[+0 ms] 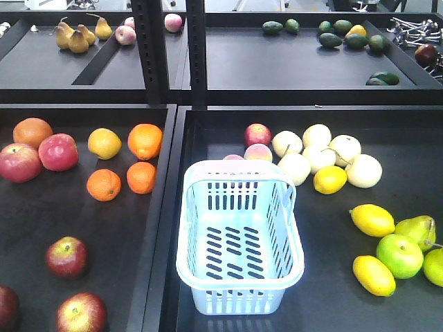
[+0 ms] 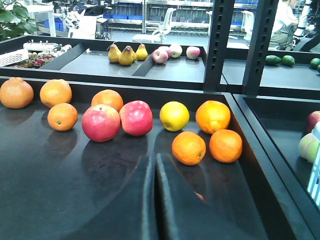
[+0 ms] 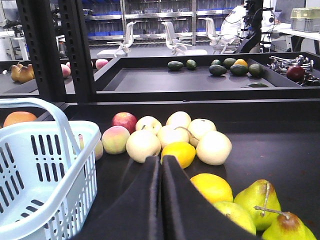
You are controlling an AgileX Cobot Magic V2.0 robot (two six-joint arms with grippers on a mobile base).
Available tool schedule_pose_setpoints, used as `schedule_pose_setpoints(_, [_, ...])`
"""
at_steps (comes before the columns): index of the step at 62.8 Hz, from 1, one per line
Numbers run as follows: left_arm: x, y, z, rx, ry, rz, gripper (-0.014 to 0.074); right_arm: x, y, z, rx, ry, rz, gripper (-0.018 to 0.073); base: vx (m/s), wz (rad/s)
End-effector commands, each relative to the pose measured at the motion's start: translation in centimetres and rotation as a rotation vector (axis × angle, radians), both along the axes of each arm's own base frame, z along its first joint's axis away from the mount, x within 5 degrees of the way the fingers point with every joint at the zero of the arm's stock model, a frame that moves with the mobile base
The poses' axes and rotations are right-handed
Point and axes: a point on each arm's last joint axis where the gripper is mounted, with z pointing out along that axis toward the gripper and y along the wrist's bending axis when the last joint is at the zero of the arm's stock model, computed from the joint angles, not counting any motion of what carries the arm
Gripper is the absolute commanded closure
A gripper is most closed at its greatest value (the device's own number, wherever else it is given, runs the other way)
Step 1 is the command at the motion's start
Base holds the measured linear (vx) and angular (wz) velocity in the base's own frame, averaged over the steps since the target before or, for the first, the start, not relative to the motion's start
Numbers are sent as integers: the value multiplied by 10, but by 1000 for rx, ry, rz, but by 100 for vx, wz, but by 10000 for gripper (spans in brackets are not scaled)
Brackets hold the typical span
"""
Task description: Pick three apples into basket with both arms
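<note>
Three dark red apples lie at the lower left of the front view: one (image 1: 66,256), one (image 1: 82,312), and one cut off by the left edge (image 1: 5,304). The pale blue-white basket (image 1: 239,299) stands empty in the middle tray; it also shows in the right wrist view (image 3: 30,165) and as a sliver in the left wrist view (image 2: 316,175). No arm shows in the front view. My left gripper (image 2: 153,157) is shut and empty, above the left tray, short of the oranges. My right gripper (image 3: 161,159) is shut and empty, just right of the basket.
Two brighter pink-red apples (image 1: 58,151) and several oranges (image 1: 145,140) lie behind the dark apples. Pale round fruit (image 1: 318,155), lemons (image 1: 372,220) and green apples (image 1: 399,255) lie right of the basket. A raised black divider (image 1: 163,221) separates the trays. Black shelf posts (image 1: 149,48) stand behind.
</note>
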Motion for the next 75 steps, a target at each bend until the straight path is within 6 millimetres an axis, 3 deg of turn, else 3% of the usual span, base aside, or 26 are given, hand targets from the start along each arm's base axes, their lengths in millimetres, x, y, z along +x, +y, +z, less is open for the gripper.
schedule_pose_setpoints(1, [0,-1,4,0,-77,-4,603,0,1,3,-8,-77,9,564,0,0])
schedule_pose_setpoints(40, [0,-1,5,-31,-88,-6,603,0,1,3,-8,-77,9,564,0,0])
schedule_pose_setpoints(54, [0,-4,7,-457,-138,-10,603,0,1,3,-8,-77,9,564,0,0])
schedule_pose_setpoints(69, [0,-4,11,-662,-183,-17,603,0,1,3,-8,-77,9,564,0,0])
schedule_pose_setpoints(75, [-1,-3,15,-824,-238,-14,603,0,1,3,-8,-77,9,564,0,0])
